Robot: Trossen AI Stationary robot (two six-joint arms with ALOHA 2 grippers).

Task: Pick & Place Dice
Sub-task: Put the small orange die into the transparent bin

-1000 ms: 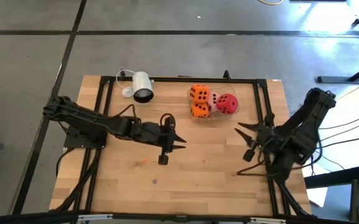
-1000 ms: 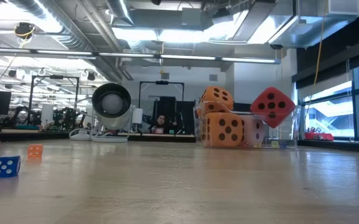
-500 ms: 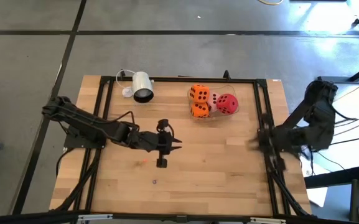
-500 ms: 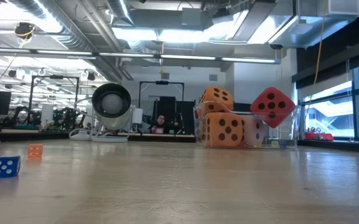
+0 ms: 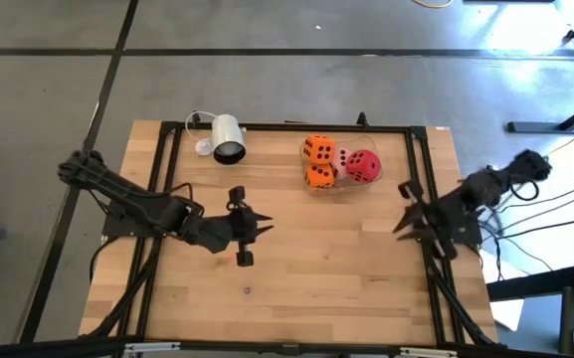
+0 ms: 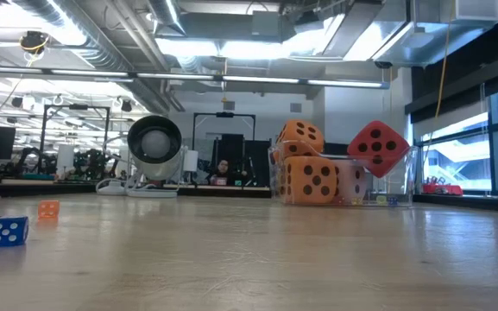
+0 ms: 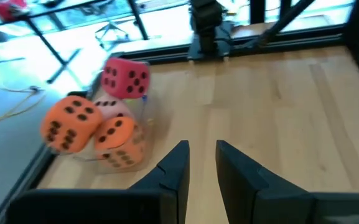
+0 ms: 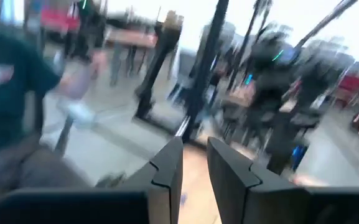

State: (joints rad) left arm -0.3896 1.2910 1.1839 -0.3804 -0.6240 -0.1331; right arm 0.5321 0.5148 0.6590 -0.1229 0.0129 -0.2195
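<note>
While four soft pip-marked dice [image 5: 338, 163] sit clustered upper centre, the left gripper [image 5: 250, 231] and right gripper [image 5: 406, 221] hang empty, fingers slightly parted. Misaligned approaches could likely scatter the touching cubes.

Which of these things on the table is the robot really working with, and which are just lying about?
For the job:
- two orange dice
- red die
- pale pink die
- clear tub holding them

Just lying about:
- white camera
- small blue die
- small orange die
</note>
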